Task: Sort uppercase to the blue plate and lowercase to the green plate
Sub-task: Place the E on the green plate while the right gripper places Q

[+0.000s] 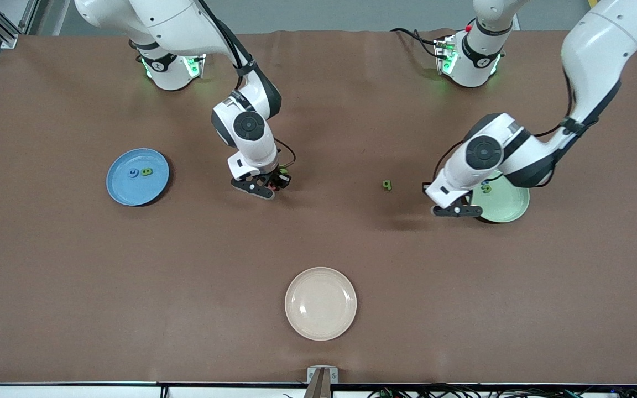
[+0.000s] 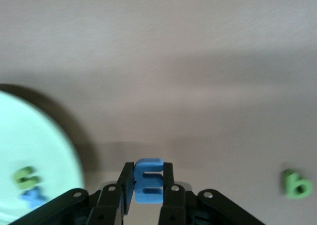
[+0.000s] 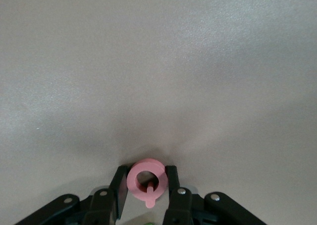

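Green plate (image 1: 509, 205): my left arm is covering part of it.
Letters on it (image 2: 27, 185): blurring, I'm not reading them.
Left gripper (image 2: 148, 183): frame edge is cutting off its base.

Three plates lie on the bench (image 1: 75, 287): one blue plate (image 1: 122, 190), one green plate (image 1: 512, 207), one cream plate (image 1: 320, 303); two letters sit on the blue plate, a blue one (image 1: 133, 173) and a green one (image 1: 146, 172); two sit on the green plate, one green (image 2: 25, 176), one blue (image 2: 32, 197); two green letters lie loose on the bench; two hands each pinch one letter, the left hand (image 2: 148, 190) a blue one (image 2: 148, 181), the right hand (image 3: 147, 188) a pink one (image 3: 146, 179); eight letters countable.
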You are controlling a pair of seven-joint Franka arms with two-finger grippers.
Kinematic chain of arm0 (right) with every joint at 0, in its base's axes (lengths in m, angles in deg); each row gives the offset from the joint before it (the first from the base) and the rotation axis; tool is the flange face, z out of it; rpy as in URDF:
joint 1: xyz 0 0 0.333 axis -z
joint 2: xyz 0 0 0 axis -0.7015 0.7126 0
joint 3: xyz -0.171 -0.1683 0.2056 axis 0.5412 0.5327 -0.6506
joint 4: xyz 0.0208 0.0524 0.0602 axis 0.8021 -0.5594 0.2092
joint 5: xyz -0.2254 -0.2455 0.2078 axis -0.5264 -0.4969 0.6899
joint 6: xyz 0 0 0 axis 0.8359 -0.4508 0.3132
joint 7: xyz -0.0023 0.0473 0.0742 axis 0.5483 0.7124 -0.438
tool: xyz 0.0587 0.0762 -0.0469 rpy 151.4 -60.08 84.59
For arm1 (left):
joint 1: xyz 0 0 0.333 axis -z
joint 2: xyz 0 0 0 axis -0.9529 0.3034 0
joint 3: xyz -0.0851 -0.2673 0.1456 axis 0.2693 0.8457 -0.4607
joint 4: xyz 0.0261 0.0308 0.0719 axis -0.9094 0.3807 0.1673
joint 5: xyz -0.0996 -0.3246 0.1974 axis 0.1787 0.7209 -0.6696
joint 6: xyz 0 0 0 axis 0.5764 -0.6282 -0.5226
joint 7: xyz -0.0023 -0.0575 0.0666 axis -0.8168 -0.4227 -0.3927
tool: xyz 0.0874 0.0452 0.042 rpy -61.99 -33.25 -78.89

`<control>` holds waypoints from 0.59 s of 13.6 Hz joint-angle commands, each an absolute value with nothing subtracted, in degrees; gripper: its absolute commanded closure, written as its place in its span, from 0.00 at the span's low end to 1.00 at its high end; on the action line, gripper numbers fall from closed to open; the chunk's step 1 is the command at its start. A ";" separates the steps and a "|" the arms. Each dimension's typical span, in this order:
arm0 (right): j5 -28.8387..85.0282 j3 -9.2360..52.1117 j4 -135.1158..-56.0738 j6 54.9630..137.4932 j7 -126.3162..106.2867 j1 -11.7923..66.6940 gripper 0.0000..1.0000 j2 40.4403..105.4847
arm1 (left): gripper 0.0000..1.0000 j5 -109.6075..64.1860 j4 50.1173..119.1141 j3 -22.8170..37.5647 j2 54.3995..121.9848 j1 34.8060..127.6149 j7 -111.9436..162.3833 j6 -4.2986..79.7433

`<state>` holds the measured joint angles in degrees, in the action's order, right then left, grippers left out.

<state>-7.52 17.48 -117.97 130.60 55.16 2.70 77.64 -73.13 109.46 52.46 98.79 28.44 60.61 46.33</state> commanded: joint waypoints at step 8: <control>-10.14 18.62 -126.62 112.27 25.63 19.83 0.99 61.21 | 0.88 -80.56 117.09 60.24 97.64 4.85 44.97 44.84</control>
<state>-8.12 19.32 -119.66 111.88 29.77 16.54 67.17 -78.16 115.32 58.97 98.70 7.20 45.76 44.76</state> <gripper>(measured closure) 0.634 0.727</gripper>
